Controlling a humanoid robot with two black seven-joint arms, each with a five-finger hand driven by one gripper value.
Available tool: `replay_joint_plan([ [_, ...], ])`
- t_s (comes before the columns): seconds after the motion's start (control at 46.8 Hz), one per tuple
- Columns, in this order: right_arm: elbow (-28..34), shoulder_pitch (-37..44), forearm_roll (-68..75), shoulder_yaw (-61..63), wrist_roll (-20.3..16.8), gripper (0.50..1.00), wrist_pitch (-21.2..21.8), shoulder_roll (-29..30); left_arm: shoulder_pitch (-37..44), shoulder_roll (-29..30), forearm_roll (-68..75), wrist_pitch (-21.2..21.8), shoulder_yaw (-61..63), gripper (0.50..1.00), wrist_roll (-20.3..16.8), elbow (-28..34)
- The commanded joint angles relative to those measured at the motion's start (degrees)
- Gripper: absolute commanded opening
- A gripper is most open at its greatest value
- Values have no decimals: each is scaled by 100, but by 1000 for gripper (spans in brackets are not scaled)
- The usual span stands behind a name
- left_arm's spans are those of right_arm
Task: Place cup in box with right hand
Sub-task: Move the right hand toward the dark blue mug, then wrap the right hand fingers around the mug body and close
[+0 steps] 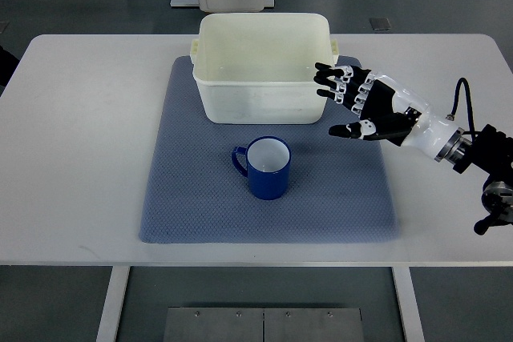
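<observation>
While the right hand (pixel 353 106) hovers open, empty — the cup (pixel 267 167) sits apart, lower-left.

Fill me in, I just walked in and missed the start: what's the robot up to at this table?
The robot's right hand is out over the blue mat, fingers spread and holding nothing, beside the right front corner of the white box. The blue cup stands upright on the mat in front of the box, handle to the picture's left, untouched. The box looks empty, so the cup has not yet been placed in it. The left arm is out of view.
</observation>
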Motion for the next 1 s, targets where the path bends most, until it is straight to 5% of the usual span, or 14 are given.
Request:
replay_joint_plan([
  [0.0,0,-8,-102,-89,-2,1000,0,17,0,0,8,0,0,1000,-1,0],
  [0.449,-237,-9,-278,-317,-19,1000,-96,237,0,0,-1,0,0,1000,-1,0],
  [0.984,-545,-9,-322,-607,-19,1000,-782,720,0,0,-1,0,0,1000,-1,0],
])
